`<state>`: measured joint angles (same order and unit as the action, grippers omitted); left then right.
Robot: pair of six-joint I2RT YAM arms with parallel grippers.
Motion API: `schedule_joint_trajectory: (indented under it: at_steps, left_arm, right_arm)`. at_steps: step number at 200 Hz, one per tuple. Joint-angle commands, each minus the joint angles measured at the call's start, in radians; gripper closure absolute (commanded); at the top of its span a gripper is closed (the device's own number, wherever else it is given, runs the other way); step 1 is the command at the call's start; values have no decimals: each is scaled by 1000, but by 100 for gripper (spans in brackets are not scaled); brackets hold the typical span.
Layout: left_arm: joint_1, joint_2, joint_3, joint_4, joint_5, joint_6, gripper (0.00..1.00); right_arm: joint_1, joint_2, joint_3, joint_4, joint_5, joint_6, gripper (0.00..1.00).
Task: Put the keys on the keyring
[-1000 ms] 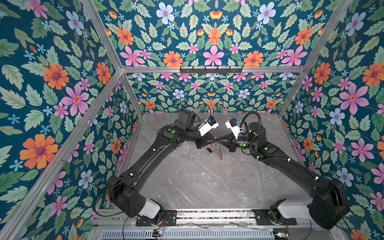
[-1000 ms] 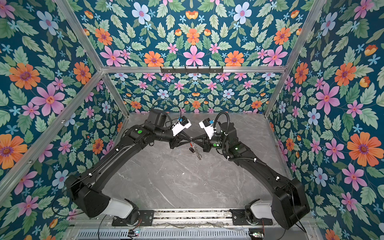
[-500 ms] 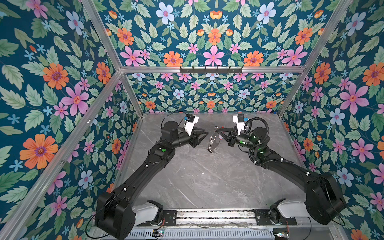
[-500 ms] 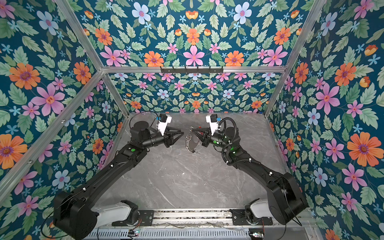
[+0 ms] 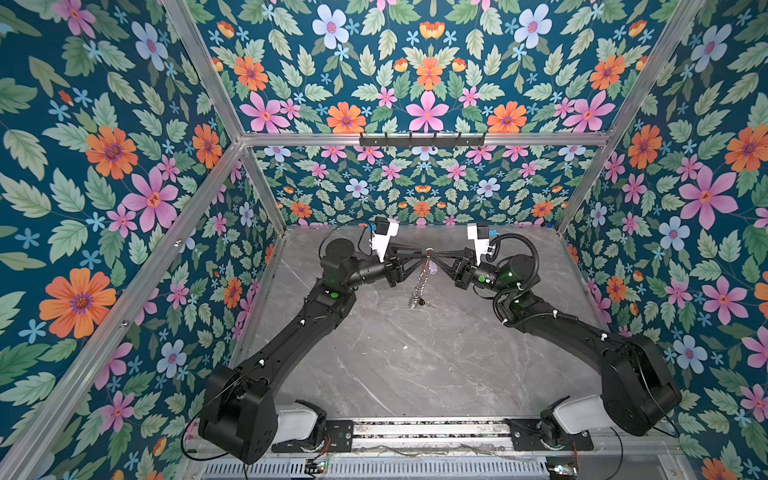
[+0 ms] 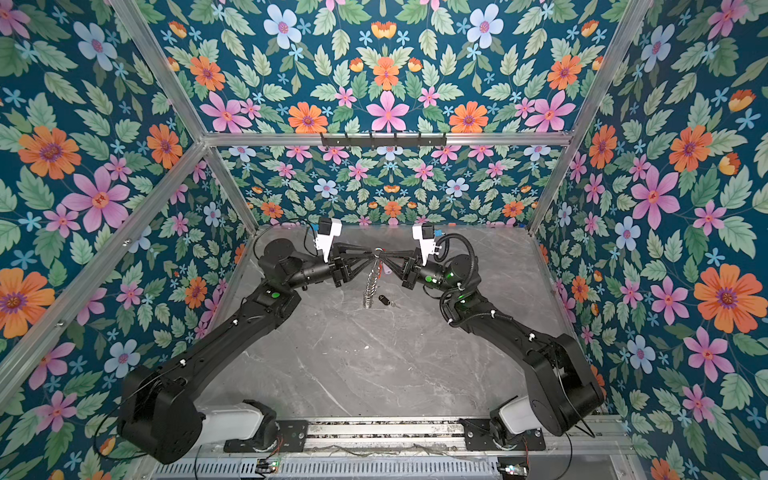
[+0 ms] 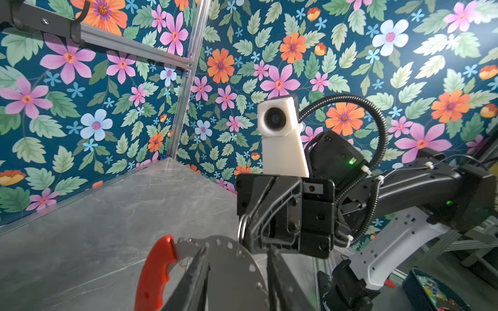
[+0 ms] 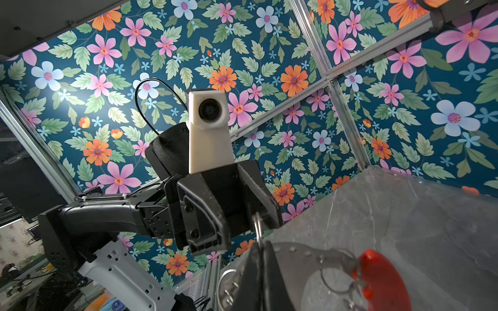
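We're not done: right jaws clamp the keyring (image 6: 372,282) mid-air, left jaws sit parted astride it (gripping? can't tell), lilac key (image 6: 387,272) dangles just under them, black key (image 6: 384,300) lies unthreaded on the counter (image 6: 353,365) below.

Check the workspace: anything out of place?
One thing: the black key lies alone on the table, below the keyring that the right end effector holds in the air. The lilac key is up beside the ring; whether it is threaded cannot be told.
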<state>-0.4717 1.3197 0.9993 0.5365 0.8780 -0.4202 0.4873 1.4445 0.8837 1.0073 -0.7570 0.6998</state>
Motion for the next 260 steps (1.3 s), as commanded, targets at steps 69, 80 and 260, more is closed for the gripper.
schedule_joint_trajectory:
  at_steps: [69, 80, 260]
  left_arm:
    - [-2, 50, 34, 114, 69, -83, 90]
    - [-2, 54, 38, 111, 78, -88, 97]
    - [-12, 83, 392, -962, 153, 590, 100]
  right_arm:
    - [11, 1, 26, 42, -58, 11, 100]
    - [10, -2, 23, 31, -53, 4, 100]
    - [-28, -91, 225, -929, -121, -563, 72]
